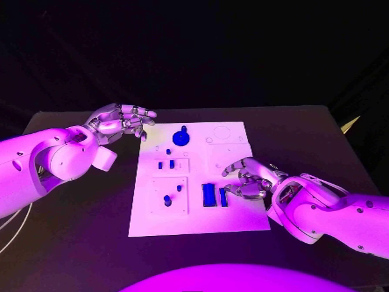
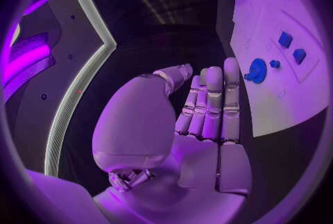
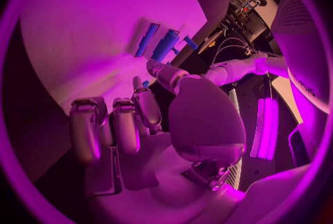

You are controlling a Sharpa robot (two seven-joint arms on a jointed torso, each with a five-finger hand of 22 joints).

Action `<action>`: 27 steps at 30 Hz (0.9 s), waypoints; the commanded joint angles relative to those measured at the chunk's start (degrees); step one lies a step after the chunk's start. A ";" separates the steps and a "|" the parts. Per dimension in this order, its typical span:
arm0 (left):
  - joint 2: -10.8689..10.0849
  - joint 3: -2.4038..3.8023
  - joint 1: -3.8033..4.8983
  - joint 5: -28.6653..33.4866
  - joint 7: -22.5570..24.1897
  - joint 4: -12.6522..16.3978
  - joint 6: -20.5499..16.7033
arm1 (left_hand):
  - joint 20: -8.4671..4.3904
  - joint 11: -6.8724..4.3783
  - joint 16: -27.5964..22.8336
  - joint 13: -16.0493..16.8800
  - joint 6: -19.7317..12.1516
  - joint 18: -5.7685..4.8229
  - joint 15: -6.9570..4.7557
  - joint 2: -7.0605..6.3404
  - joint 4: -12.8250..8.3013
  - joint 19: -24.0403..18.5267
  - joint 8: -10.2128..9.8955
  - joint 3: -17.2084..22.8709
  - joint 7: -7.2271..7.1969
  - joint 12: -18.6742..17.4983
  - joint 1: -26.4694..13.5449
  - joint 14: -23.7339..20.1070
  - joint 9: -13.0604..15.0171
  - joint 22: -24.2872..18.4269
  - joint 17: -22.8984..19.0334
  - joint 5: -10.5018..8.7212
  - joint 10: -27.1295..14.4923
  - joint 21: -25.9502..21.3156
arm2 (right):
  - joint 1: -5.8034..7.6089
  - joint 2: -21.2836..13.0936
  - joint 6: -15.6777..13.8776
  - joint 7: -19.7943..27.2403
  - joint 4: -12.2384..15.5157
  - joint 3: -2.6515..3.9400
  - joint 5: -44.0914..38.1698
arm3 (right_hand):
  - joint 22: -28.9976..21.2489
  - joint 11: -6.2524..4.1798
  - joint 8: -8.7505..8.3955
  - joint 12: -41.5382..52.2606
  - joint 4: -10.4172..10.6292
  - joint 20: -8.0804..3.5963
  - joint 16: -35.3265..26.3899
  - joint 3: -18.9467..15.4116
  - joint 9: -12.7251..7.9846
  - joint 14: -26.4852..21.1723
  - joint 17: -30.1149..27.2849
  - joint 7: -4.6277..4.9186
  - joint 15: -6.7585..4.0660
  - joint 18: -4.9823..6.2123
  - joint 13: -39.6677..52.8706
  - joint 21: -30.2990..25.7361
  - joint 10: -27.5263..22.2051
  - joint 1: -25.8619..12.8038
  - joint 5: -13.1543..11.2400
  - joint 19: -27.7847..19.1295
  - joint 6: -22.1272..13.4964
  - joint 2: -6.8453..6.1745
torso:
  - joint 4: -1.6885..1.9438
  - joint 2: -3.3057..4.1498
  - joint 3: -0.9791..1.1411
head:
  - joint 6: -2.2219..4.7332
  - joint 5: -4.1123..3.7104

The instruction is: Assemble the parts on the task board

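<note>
White arms reach in from both sides in the head view. The left hand (image 1: 122,120) hovers off the far left corner of the task board (image 1: 199,219), its fingers nearly straight and close together, nothing in them. The right hand (image 1: 250,179) lies at the board's right edge, fingers bent down toward the plate; whether the tips pinch anything cannot be told from here. Just beside its fingertips, on the board, stand a tall blue block (image 1: 208,194) and a thinner blue bar (image 1: 223,196). Toward the left hand, at the board's far end, sits a round blue part (image 1: 180,137); between the two hands lie two small blue pieces (image 1: 166,164) in a raised square, and two more blue pegs (image 1: 168,199) in a second square.

From the left wrist, the left hand (image 2: 201,118) shows fingers straight and close together, thumb apart, holding nothing; the round blue part (image 2: 256,70) lies just beyond the fingertips on the board (image 2: 277,107).

From the right wrist, the right hand (image 3: 132,124) has fingers curled, no part visibly gripped; the blue block (image 3: 165,45) and bar (image 3: 146,39) lie ahead of the fingers on the board (image 3: 90,29).
</note>
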 commanded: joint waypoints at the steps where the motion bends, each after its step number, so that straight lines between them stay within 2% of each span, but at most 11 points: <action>1: 0.33 0.01 0.03 0.32 1.30 0.00 0.01 | 0.01 0.09 0.07 -0.06 -0.20 0.84 0.11 0.31 -0.02 0.17 0.26 0.06 0.09 0.39 -0.14 -0.15 -0.08 0.05 0.05 0.01 -0.43 -0.16 | 1.03 -0.12 -3.24 8.19 -1.08 0.24 9.39 | 13.70 -0.36 0.60 -0.12 0.18 0.31 -0.33 -0.54 -0.01 5.21 11.78 -0.09 0.06 0.17 4.07 -1.75 -0.37 0.66 -0.11 4.85 0.82 0.03 | -0.03 -0.28 -0.18 | 0.93 -0.19; 5: 0.88 -0.31 -0.03 1.13 2.50 -0.41 -1.73 | 0.07 0.13 -0.06 -0.09 -0.27 0.81 0.19 0.13 0.22 -0.02 0.27 -0.18 0.10 0.40 -0.61 -0.36 -0.10 -0.01 0.01 -0.12 -0.49 -0.29 | 3.13 0.36 -2.23 16.26 -4.23 0.45 21.31 | 11.99 -0.48 1.07 -4.63 0.60 0.22 -1.89 -1.29 -0.12 4.30 8.45 -0.23 -0.12 1.35 1.34 -7.75 -3.07 1.02 -0.11 3.33 1.02 -0.09 | -0.17 -0.96 -0.46 | 1.78 -0.22; 9: 1.75 -0.74 -0.21 2.78 4.59 -1.32 -4.67 | 0.56 0.36 -3.57 -0.27 -0.48 0.69 0.69 -0.32 0.84 -2.99 0.51 -0.60 0.17 0.43 -1.41 -4.76 -0.15 -1.33 -1.40 -0.29 -0.84 -3.10 | 5.23 2.18 -0.12 23.48 -9.70 0.75 33.60 | 5.64 -0.44 2.17 -20.20 1.45 0.20 -8.24 -2.28 -0.29 0.61 -2.05 -0.19 -0.18 4.62 -8.75 -26.86 -12.80 2.08 -0.11 -2.17 0.35 -0.31 | -0.62 -2.11 -0.86 | 3.31 -0.11; 10: 2.12 -0.83 -0.31 3.50 5.38 -1.75 -5.71 | 0.92 0.47 -5.99 -0.66 -0.62 0.58 1.20 -0.51 1.20 -4.99 0.61 -0.63 0.41 -0.19 -1.71 -7.50 -0.16 -2.34 -2.46 -0.24 -1.58 -5.13 | 5.73 2.92 0.48 25.26 -11.61 0.88 37.18 | 1.38 -0.36 2.71 -29.39 1.86 0.44 -12.42 -2.58 -0.28 -2.08 -7.55 -0.06 0.02 6.22 -15.27 -37.66 -18.50 2.58 -0.13 -5.63 0.01 -0.32 | -0.73 -2.43 -0.96 | 3.65 -0.05; 11: 2.45 -0.89 -0.42 4.13 6.04 -2.14 -6.55 | 1.49 0.97 -8.39 -1.44 -0.71 0.54 1.64 -0.72 1.67 -6.47 0.87 -0.91 0.43 -1.24 -2.04 -9.37 -0.11 -3.70 -3.69 -0.34 -2.24 -7.51 | 6.07 3.56 0.97 26.58 -13.16 1.01 39.99 | -0.59 -0.19 2.87 -32.10 2.01 0.48 -14.57 -2.60 -0.28 -3.47 -10.49 -0.03 0.12 6.98 -17.19 -42.68 -20.50 2.64 -0.10 -7.18 -0.12 -0.43 | -0.80 -2.83 -1.05 | 4.13 0.06; 14: 3.80 -1.03 -0.96 6.53 8.32 -3.92 -9.48 | 3.61 2.18 -19.54 -4.86 -1.88 0.64 3.23 -1.40 2.87 -9.59 1.58 -1.98 0.83 -5.69 -2.02 -13.72 -0.04 -9.91 -8.99 -0.60 -2.68 -17.18 | 6.86 6.11 2.66 30.55 -18.82 1.49 48.63 | -11.21 0.22 4.20 -38.18 2.99 0.97 -26.11 -2.41 -0.19 -10.83 -23.28 0.29 0.63 9.63 -24.62 -64.24 -22.77 3.47 -0.13 -13.76 -0.77 -0.57 | -0.85 -3.60 -1.18 | 5.87 0.30; 16: 5.06 -1.08 -1.36 8.38 9.56 -5.68 -10.97 | 5.12 2.70 -27.89 -7.19 -3.28 0.26 4.85 -1.32 3.88 -11.58 1.07 -2.22 1.24 -9.34 -2.12 -16.70 -0.48 -14.05 -12.20 -0.61 -2.53 -23.49 | 7.17 8.20 3.72 32.94 -22.95 1.77 54.17 | -14.99 0.24 4.96 -44.46 2.95 1.05 -37.21 -0.96 -0.16 -16.92 -33.47 0.50 0.74 9.70 -32.24 -68.23 -22.66 5.01 -0.24 -15.25 -0.85 0.07 | -0.89 -4.06 -1.15 | 6.32 0.55; 21: 8.15 -1.11 -2.21 11.21 12.12 -9.97 -13.84 | 7.52 3.95 -43.80 -11.66 -4.41 0.66 6.55 -0.55 4.98 -10.14 -0.78 -5.13 1.23 -19.15 -0.98 -16.27 -2.69 -24.30 -16.31 -0.64 -0.36 -36.78 | 7.40 12.37 6.60 36.49 -30.91 2.08 61.31 | -22.89 1.61 4.76 -55.20 2.68 2.40 -52.89 -0.01 -0.85 -22.77 -40.94 0.97 2.68 9.26 -46.52 -76.61 -21.87 6.88 -0.14 -20.84 -1.88 0.36 | -0.92 -5.24 -1.07 | 7.61 1.15; 23: 9.42 -1.11 -2.53 11.89 13.08 -11.78 -14.96 | 7.85 3.65 -47.66 -11.73 -4.56 0.11 6.96 -0.38 5.30 -12.16 -1.11 -6.05 0.66 -21.56 -0.88 -18.48 -3.23 -26.75 -17.59 -0.67 -1.03 -40.37 | 7.39 13.76 7.86 37.52 -33.49 2.15 62.57 | -28.09 2.77 4.31 -59.05 3.91 4.35 -60.57 -0.07 -1.22 -26.90 -44.84 1.37 4.72 8.82 -51.59 -81.87 -22.57 5.78 -0.21 -25.15 -2.56 -0.51 | -0.94 -5.63 -0.96 | 8.28 1.40; 25: 10.94 -1.11 -2.87 12.63 14.05 -13.98 -16.03 | 8.00 3.19 -51.87 -11.80 -4.91 -0.96 6.73 -0.10 5.82 -13.74 -1.69 -7.45 0.03 -24.36 -0.78 -21.40 -3.94 -29.33 -19.42 -0.72 -1.97 -43.90 | 7.34 15.17 9.20 38.41 -36.10 2.21 63.44 | -38.89 3.85 3.83 -63.13 4.93 7.05 -69.17 -1.50 -1.90 -27.93 -49.57 1.77 6.34 9.71 -60.01 -83.43 -21.50 6.09 -0.17 -27.72 -2.83 -1.11 | -0.95 -5.85 -0.89 | 8.73 1.61; 27: 11.86 -1.10 -3.09 12.98 14.57 -15.28 -16.50 | 7.99 2.76 -54.79 -11.81 -6.02 -1.61 6.43 0.21 6.12 -15.44 -2.59 -8.34 -0.47 -26.03 -0.54 -25.21 -4.64 -30.95 -21.27 -0.69 -2.66 -45.71 | 7.27 15.96 9.95 38.85 -37.50 2.24 63.80 | -42.46 4.18 3.61 -64.09 5.30 7.51 -71.38 -2.23 -2.22 -28.28 -50.79 1.96 6.79 9.74 -62.32 -83.40 -21.62 6.22 -0.14 -28.36 -2.90 -1.05 | -0.96 -6.03 -0.72 | 9.52 2.09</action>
